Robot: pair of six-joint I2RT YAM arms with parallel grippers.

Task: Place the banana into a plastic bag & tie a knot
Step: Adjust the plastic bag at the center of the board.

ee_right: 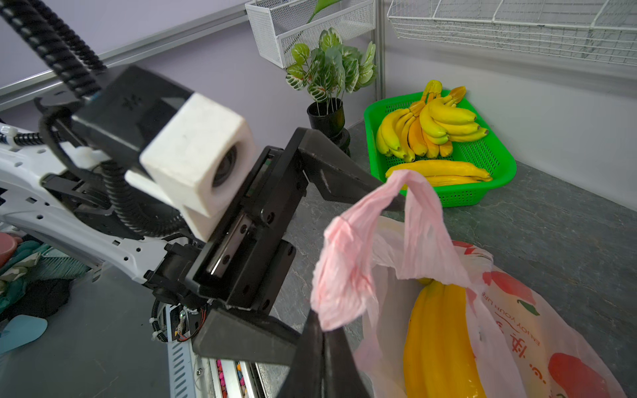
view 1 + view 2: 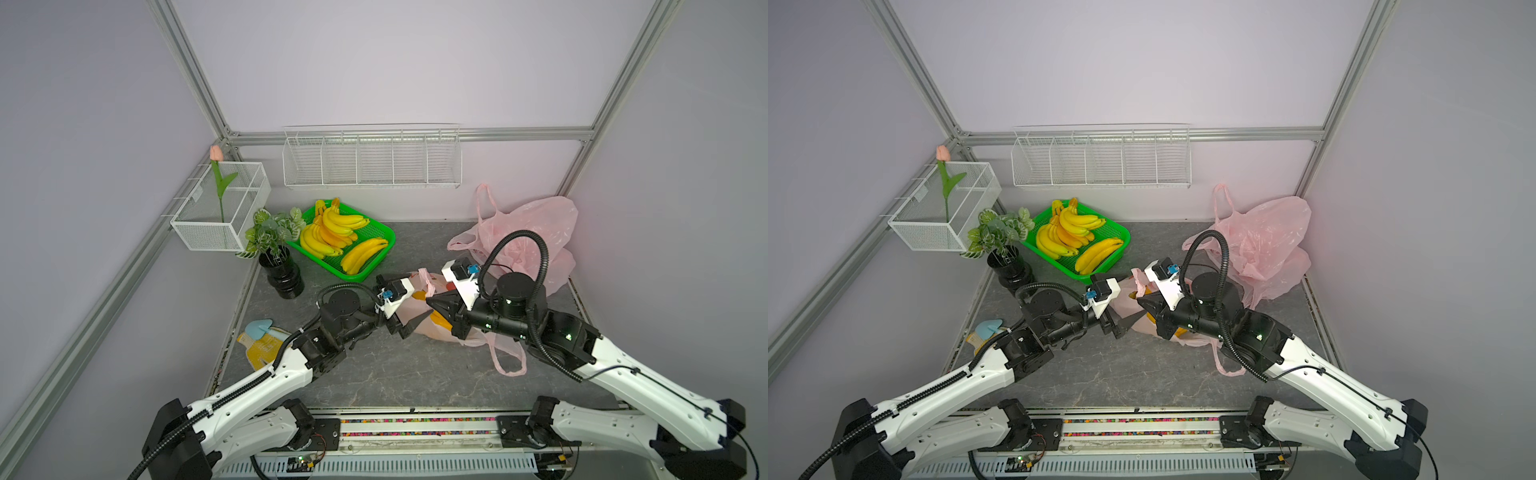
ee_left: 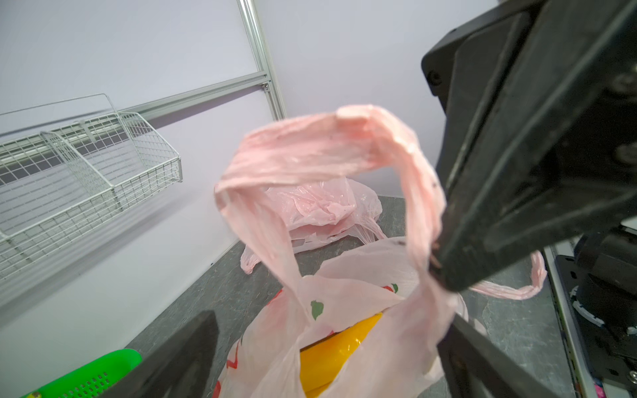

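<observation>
Jaws of the left gripper [image 1: 348, 275] stand wide apart and hold nothing. The loop of a handle [image 1: 420, 220] stands in front of the open fingers. Jaws of the right gripper [image 3: 437, 268] are pressed together and clamp the same handle lower down, so the loop stands up in the air between the two grippers.

Under everything is the table [image 2: 395, 374], dark grey with pale veins. On the back wall hangs a long white shelf [image 2: 372, 160] of wire with several compartments. At the far right corner lies a heap of spare bags [image 2: 536, 232], pink and crumpled, behind the right arm. On the left wall sits a wire basket [image 2: 220, 216]. A green tray [image 1: 482, 158] stands at the far left of the table and holds bunches [image 2: 332, 232] of yellow bananas.

The bag [image 1: 510, 327], pale pink with red and green print, lies in the middle of the table, just beside the near corner of the tray and under both grippers. Its mouth is open. Its other handle [image 3: 506, 292] lies loose on the table towards the right arm. A plant [image 2: 272, 232] in a black vase [image 2: 284, 276] stands left of the tray. The banana [image 1: 441, 337] is inside the bag, lying along it, and shows through the open mouth and the thin plastic. A pink tulip [image 2: 216, 153] stands in the basket.
</observation>
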